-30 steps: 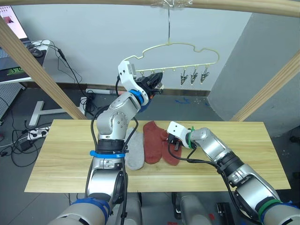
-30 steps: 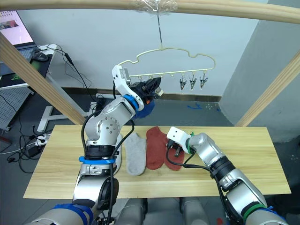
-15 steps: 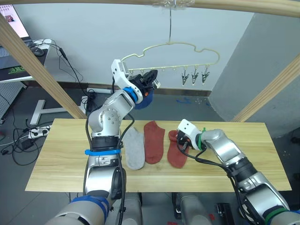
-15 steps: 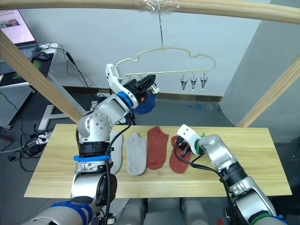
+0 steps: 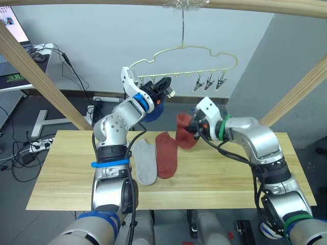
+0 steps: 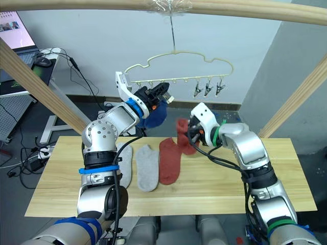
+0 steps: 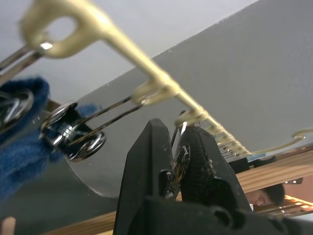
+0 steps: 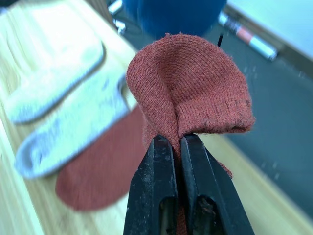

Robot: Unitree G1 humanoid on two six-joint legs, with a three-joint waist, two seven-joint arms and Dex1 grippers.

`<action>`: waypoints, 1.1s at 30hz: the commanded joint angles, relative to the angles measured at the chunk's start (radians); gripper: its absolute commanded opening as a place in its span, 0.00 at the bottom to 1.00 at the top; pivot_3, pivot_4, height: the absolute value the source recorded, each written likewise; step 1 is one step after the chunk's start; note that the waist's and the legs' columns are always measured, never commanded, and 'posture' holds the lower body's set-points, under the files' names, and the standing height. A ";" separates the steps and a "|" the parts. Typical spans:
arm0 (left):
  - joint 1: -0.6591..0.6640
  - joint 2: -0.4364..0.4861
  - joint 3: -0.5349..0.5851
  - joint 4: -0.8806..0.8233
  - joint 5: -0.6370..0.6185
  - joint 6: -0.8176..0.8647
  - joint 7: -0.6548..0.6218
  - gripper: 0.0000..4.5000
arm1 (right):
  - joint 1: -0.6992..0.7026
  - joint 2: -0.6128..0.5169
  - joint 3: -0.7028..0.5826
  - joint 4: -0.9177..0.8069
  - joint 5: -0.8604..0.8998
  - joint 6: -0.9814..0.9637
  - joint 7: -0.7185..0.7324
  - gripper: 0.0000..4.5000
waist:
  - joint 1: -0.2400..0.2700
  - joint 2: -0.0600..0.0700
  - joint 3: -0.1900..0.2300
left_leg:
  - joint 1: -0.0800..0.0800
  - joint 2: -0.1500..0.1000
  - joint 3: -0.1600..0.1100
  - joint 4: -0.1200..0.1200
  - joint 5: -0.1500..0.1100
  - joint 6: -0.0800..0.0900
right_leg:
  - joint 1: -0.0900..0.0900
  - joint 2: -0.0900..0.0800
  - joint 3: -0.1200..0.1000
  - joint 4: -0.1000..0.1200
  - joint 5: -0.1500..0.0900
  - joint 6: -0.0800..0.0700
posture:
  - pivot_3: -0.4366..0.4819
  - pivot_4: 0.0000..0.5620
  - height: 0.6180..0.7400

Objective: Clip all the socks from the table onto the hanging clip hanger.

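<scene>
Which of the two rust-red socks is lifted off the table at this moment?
The rust-red sock pinched in the right gripper hangs above the table; the other rust-red sock lies flat beside the grey sock.

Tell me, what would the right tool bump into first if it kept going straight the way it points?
Probably the blue sock hanging on the hanger. The right tool, pinching a red sock, points toward it, though depth is unclear.

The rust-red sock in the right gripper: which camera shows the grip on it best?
The right wrist view: the right gripper pinches the lifted rust-red sock at its cuff, fabric bunched between the fingers. Both eye views show that sock hanging above the table, below the clip hanger, but the pinch point is too small to judge.
</scene>
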 commanded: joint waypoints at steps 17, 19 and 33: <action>-0.024 -0.005 0.029 0.004 -0.082 0.043 0.054 0.06 | -0.154 0.008 -0.022 0.092 0.079 -0.037 -0.016 0.01 | 0.000 0.000 0.000 | 0.000 0.000 0.000 0.000 0.000 -0.001 | 0.000 0.000 0.000 0.000 0.000 0.000 | 0.44 0.36 1.00; -0.023 -0.005 0.029 0.003 -0.082 0.042 0.055 0.06 | -0.161 0.011 -0.016 0.104 0.080 -0.046 -0.016 0.01 | 0.000 0.000 0.000 | 0.000 0.000 0.000 0.000 0.000 -0.001 | 0.000 0.000 0.000 0.000 0.000 0.000 | 0.44 0.36 1.00; -0.017 -0.003 0.023 -0.011 -0.087 0.038 0.070 0.06 | -0.161 0.015 0.018 0.149 0.081 -0.079 -0.019 0.01 | 0.000 0.000 0.000 | 0.000 0.000 0.000 0.000 0.001 -0.001 | 0.000 0.000 0.000 0.001 0.000 0.000 | 0.46 0.36 1.00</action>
